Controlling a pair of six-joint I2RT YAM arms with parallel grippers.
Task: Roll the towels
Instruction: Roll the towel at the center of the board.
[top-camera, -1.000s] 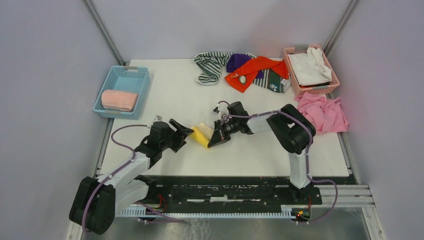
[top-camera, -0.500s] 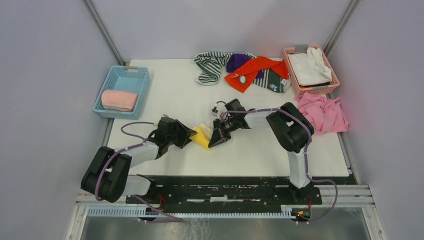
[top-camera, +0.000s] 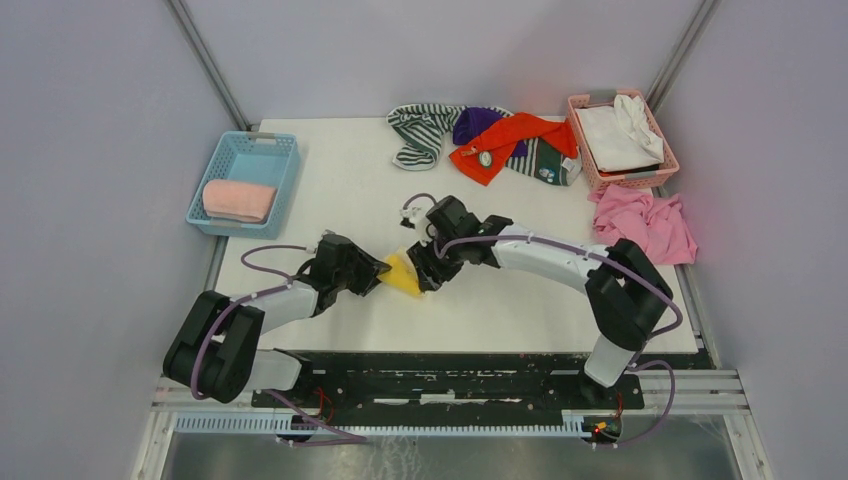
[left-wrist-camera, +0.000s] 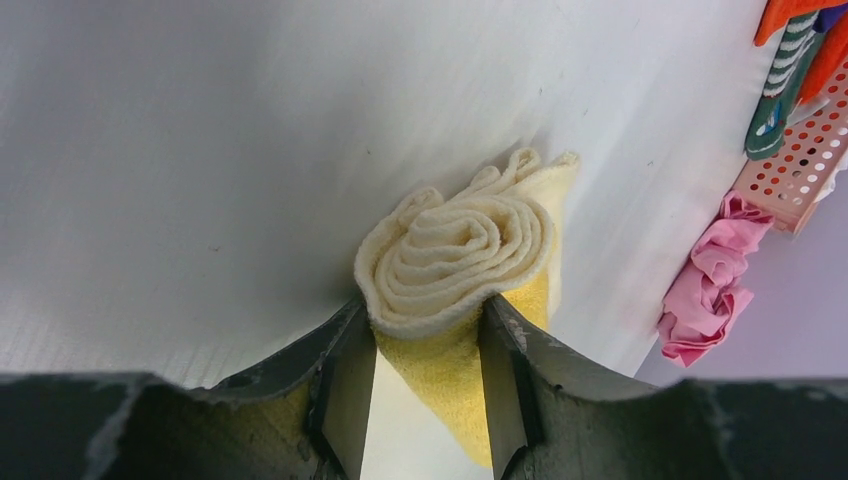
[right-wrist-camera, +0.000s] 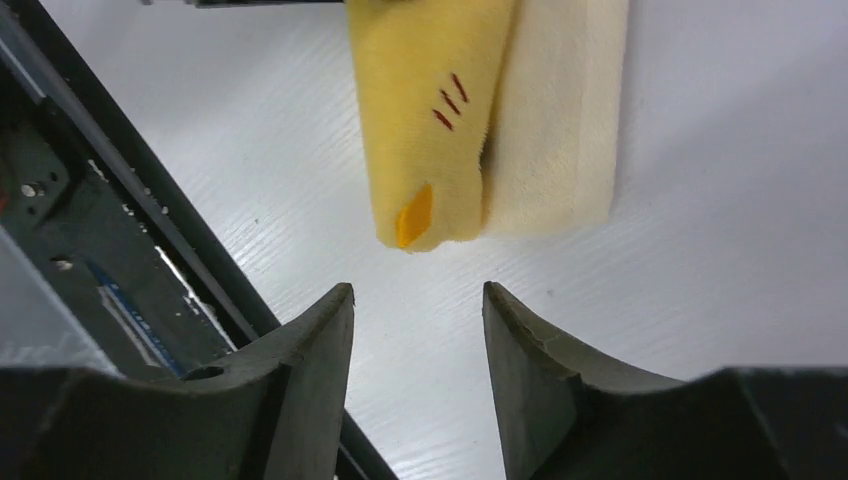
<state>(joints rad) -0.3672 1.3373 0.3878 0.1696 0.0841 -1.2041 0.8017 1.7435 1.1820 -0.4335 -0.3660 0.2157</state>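
Right gripper (right-wrist-camera: 418, 297) released yellow towel (right-wrist-camera: 432, 130); blue basket (top-camera: 250, 141) holds folded pink towel (top-camera: 238, 200).

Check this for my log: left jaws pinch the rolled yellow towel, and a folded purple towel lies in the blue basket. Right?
No. The top view shows a light pink towel in the blue basket, not purple. The left gripper does pinch the rolled yellow towel.

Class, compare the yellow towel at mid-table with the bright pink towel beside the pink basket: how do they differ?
The yellow towel is rolled into a tight spiral; the pink towel lies crumpled. The left gripper pinches the yellow towel; no gripper is near the pink towel. Both are soft cloths on the white table.
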